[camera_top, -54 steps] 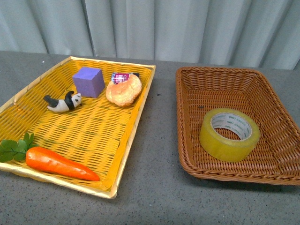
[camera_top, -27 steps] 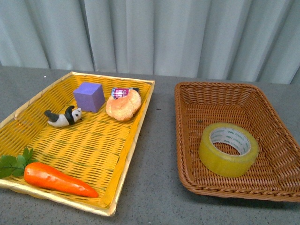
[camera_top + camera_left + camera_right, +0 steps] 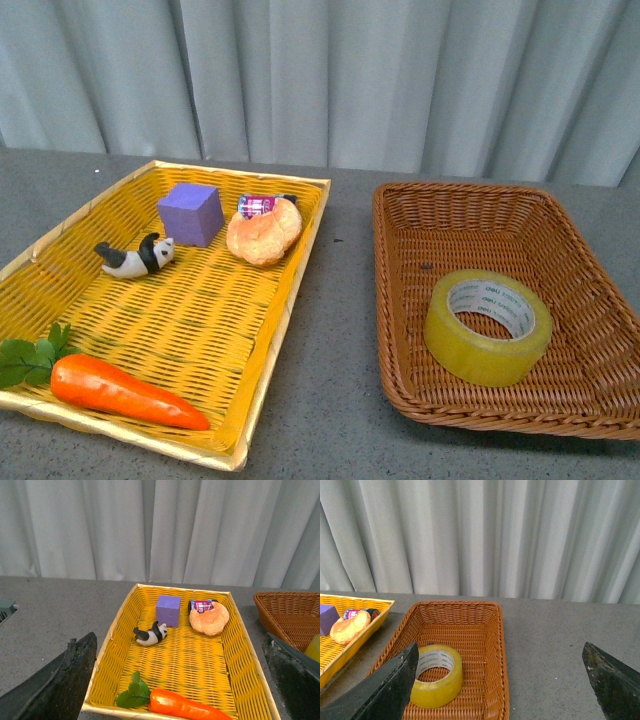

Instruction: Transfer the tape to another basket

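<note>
The tape (image 3: 488, 327) is seen lying flat in the brown basket (image 3: 402, 250) (near its front wall). Left gripper (image 3: 180, 680) and right gripper (image 3: 502, 680) are held wide apart, nothing grasped.

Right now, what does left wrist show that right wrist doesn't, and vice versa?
Only the left wrist view: the panda figurine, the carrot with its green leaves, and the whole yellow tray. Its open left gripper frames the tray.

Only the right wrist view: the full brown wicker basket with the tape roll lying flat inside, between the open right gripper fingers.

Both: purple cube, bread roll, small pink packet, grey table, curtain.
</note>
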Available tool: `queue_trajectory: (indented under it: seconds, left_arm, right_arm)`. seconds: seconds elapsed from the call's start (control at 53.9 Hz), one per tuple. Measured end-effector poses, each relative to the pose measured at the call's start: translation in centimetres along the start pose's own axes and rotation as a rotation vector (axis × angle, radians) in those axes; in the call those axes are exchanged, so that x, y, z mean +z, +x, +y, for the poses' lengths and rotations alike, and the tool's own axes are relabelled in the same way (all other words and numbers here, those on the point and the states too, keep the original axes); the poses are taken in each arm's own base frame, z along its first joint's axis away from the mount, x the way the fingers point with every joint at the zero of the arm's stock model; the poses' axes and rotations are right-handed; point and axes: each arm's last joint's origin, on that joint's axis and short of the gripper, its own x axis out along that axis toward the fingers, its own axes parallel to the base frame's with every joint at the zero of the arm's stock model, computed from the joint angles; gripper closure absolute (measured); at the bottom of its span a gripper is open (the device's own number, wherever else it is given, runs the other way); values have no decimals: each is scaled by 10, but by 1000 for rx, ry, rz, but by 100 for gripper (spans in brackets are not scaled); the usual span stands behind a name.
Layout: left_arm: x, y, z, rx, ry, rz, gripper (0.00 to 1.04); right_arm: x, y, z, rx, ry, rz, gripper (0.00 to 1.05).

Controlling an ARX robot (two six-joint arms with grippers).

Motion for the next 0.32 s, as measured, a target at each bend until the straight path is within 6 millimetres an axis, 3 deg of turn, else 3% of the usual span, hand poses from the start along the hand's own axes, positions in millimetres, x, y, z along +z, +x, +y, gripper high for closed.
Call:
queue_trajectory:
  seconds: [0.315]
  left_arm:
    - [0, 0, 0, 0, 0, 0, 7]
  right_arm:
    - [0, 0, 0, 0, 0, 0, 9]
